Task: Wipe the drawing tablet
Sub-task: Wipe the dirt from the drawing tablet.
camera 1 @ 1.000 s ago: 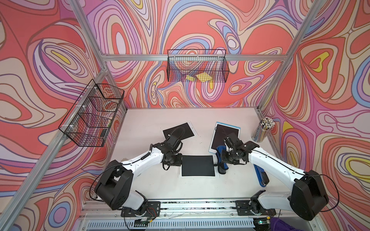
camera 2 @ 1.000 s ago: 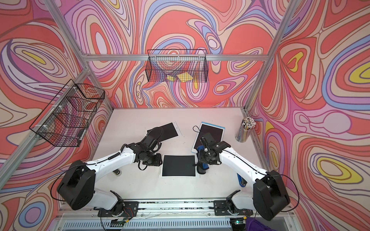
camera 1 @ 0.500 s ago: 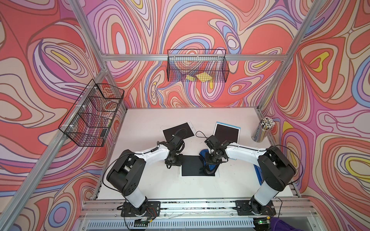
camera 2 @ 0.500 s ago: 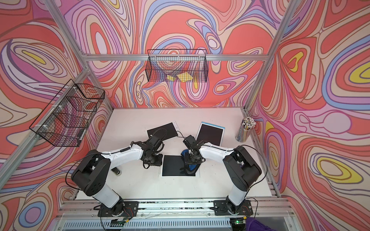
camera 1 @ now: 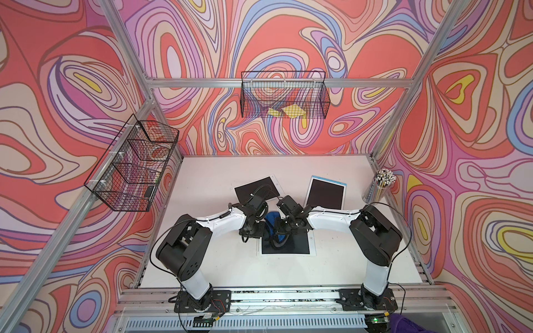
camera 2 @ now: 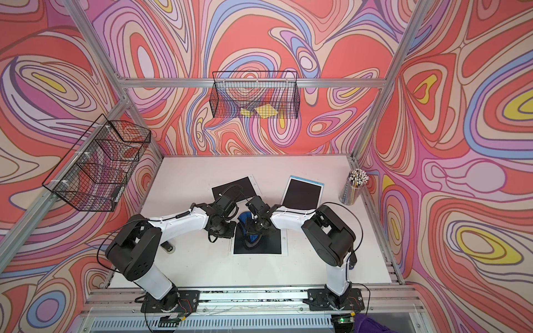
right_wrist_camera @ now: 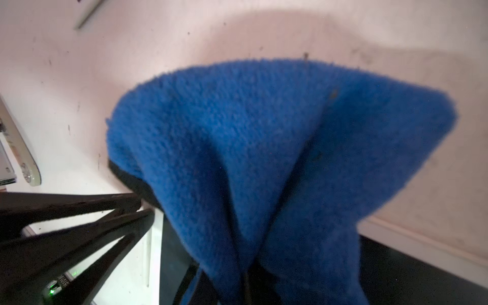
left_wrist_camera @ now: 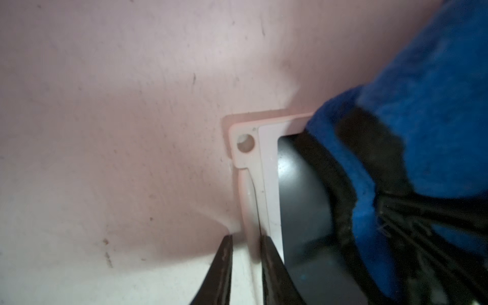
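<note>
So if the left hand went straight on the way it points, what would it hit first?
Probably the white edge of the drawing tablet, straddled by the left hand; depth is unclear.

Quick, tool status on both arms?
Left tool: straddling the drawing tablet edge, nearly closed; grip cannot be told.
Right tool: closed on the blue cloth.

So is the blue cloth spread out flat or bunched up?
Bunched up: the blue cloth hangs in gathered folds narrowing to one pinched point, over the nearest drawing tablet, not spread flat.
</note>
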Motion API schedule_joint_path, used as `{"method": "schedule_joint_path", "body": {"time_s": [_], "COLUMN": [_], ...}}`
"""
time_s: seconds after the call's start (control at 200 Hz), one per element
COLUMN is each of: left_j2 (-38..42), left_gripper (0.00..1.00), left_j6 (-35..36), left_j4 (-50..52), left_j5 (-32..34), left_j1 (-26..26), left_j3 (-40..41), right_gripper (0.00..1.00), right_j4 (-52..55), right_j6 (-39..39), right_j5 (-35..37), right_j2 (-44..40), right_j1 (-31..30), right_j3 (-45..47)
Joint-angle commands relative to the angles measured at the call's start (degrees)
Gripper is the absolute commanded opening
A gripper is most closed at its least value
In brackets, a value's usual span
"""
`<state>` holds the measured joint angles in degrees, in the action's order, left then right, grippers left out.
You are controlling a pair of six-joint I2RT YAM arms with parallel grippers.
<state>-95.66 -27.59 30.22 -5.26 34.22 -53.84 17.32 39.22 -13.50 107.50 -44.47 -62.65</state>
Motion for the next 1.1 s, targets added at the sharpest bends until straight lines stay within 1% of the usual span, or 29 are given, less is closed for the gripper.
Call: {"method": "schedule_joint_path", "body": {"time_s": [0.0, 0.15, 0.24, 0.346, 0.456, 0.501, 0.546, 0.681, 0.841, 0.901, 0.926, 1.052, 1.092], "left_j2": [-3.2, -3.6, -3.5, -3.4, -3.6, -3.4, -3.2, -3.0, -2.2, -1.8, -1.8, -1.4, -1.4], "left_gripper": [0.20, 0.19, 0.19, 0.19, 0.19, 0.19, 0.20, 0.19, 0.19, 0.20, 0.20, 0.20, 0.20], "left_j6": [0.5, 0.5, 0.5, 0.3, 0.2, 0.0, -0.1, -0.5, -0.4, -0.3, -0.4, -0.3, -0.4], "left_j4": [2.9, 3.5, 3.5, 2.9, 2.9, 2.8, 2.6, 2.0, 1.5, 1.4, 1.3, 0.9, 0.7], "left_j5": [7.0, 7.8, 7.6, 7.0, 6.8, 6.9, 6.9, 6.3, 6.0, 5.9, 5.8, 5.4, 5.2], "left_j1": [-0.3, -0.4, -0.3, -0.3, -0.4, -0.3, -0.4, -0.3, -0.4, -0.4, -0.3, -0.4, -0.4], "left_j3": [1.1, 0.7, 0.8, 1.1, 1.0, 1.2, 1.3, 1.9, 2.4, 2.5, 2.6, 3.0, 3.2], "right_gripper": [0.00, 0.00, 0.00, 0.00, 0.00, 0.00, 0.00, 0.00, 0.00, 0.00, 0.00, 0.00, 0.00], "right_j4": [9.5, 13.9, 14.7, 12.4, 12.1, 11.6, 11.2, 15.3, 19.4, 20.0, 19.9, 17.6, 15.5], "right_j6": [-0.7, -4.9, -6.0, -5.1, -2.9, -1.6, -0.7, -0.6, 0.5, 0.7, 0.7, 1.1, 1.7], "right_j5": [2.0, 2.5, 2.2, -0.1, 1.6, 1.7, 1.8, 6.9, 8.1, 7.8, 7.5, 5.6, 4.0], "right_j2": [1.9, -5.0, -5.5, -0.9, 6.8, 9.0, 9.5, 4.0, -4.1, -5.6, -7.5, -6.3, -3.4], "right_j1": [1.9, 7.7, 8.9, 7.4, 2.0, 1.0, 0.8, 1.4, 4.6, 6.0, 6.4, 6.9, 6.4], "right_j3": [8.2, 15.5, 16.8, 14.6, 8.2, 7.4, 8.0, 12.4, 18.3, 20.1, 20.7, 21.0, 20.8]}}
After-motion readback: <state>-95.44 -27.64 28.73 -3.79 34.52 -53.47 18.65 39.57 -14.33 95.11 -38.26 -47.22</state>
